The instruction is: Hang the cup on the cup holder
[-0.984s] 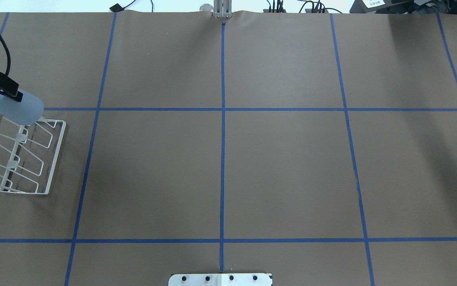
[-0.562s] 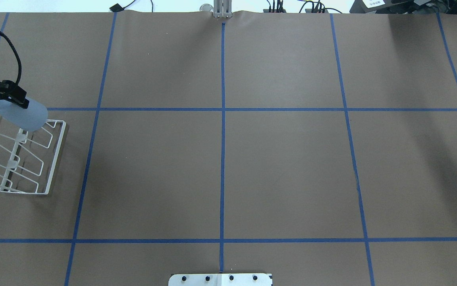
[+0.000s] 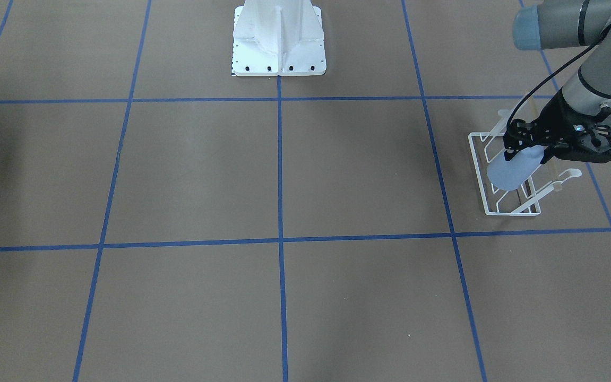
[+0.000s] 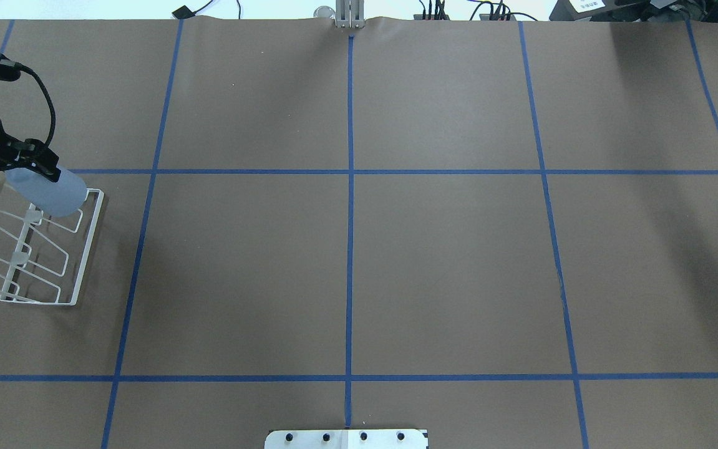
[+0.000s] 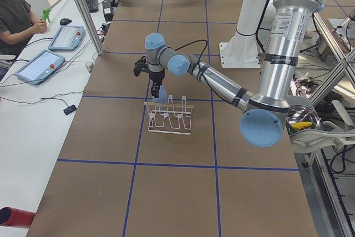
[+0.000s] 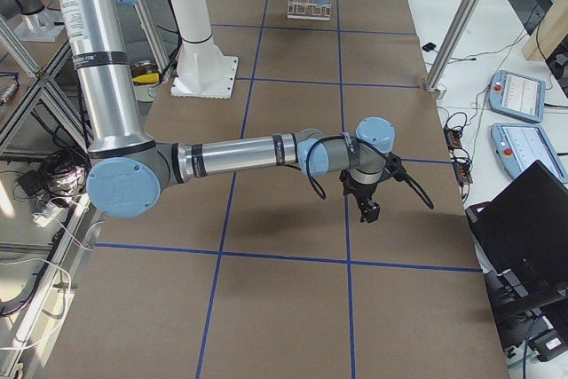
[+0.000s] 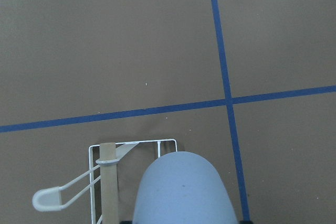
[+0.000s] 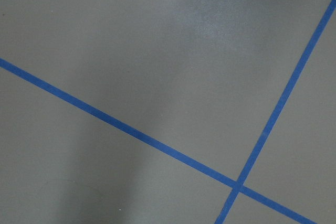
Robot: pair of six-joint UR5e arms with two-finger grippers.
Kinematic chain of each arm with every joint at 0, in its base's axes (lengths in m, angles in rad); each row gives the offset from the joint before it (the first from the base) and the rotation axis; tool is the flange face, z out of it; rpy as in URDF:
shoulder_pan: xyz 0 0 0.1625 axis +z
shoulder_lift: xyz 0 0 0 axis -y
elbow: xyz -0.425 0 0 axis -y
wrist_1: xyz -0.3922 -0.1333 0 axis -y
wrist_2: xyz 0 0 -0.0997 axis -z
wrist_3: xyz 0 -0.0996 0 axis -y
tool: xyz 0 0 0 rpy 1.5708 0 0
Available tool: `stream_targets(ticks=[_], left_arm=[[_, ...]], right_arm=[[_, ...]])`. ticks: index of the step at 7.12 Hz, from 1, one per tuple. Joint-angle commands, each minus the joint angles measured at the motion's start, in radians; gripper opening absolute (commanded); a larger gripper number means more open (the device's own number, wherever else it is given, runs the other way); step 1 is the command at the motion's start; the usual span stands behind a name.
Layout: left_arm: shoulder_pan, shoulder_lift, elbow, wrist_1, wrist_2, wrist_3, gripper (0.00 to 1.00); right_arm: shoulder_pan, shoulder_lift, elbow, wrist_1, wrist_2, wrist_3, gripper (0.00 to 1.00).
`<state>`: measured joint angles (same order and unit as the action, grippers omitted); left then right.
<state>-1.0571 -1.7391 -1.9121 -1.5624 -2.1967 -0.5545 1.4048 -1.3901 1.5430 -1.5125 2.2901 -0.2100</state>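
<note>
The pale blue cup (image 4: 56, 193) is held tilted in my left gripper (image 4: 29, 167), which is shut on it. It hangs over the far end of the white wire cup holder (image 4: 87, 243) at the table's left edge. In the front-facing view the cup (image 3: 509, 171) overlaps the holder's (image 3: 479, 170) prongs under the gripper (image 3: 532, 149); I cannot tell whether they touch. The left wrist view shows the cup's closed end (image 7: 184, 192) beside the wooden bar (image 7: 108, 182) and one rounded prong (image 7: 48, 200). My right gripper (image 6: 366, 212) hovers low over bare table far from the holder; it is open.
The white robot pedestal (image 3: 278, 40) stands at the middle of the near table edge. Blue tape lines (image 4: 350, 187) divide the brown table cover. An operator (image 5: 14, 18) sits at a side desk with tablets beyond the table's far edge.
My left gripper has lowered the cup over the holder's far end. The holder has not moved.
</note>
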Motion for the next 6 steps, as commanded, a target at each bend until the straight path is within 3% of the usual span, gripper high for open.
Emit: stream_targets(ticks=[1, 2, 4, 5, 6], left_arm=[[0.009, -0.010, 0.031, -0.004, -0.002, 0.001, 0.00], [0.012, -0.011, 0.033, -0.004, -0.002, 0.001, 0.00], [0.023, -0.013, 0.042, -0.007, 0.000, 0.002, 0.80], [0.023, -0.016, 0.041, -0.007, 0.000, 0.002, 0.98], [0.023, -0.022, 0.035, -0.007, -0.002, 0.001, 0.99]], right_arm=[[-0.001, 0.002, 0.000, 0.000, 0.000, 0.001, 1.00], [-0.001, 0.000, 0.002, 0.000, 0.000, 0.001, 1.00], [-0.001, -0.001, 0.012, -0.003, 0.000, 0.003, 1.00], [-0.001, 0.002, 0.016, -0.015, 0.000, 0.003, 1.00], [-0.001, 0.002, 0.020, -0.017, 0.000, 0.003, 1.00]])
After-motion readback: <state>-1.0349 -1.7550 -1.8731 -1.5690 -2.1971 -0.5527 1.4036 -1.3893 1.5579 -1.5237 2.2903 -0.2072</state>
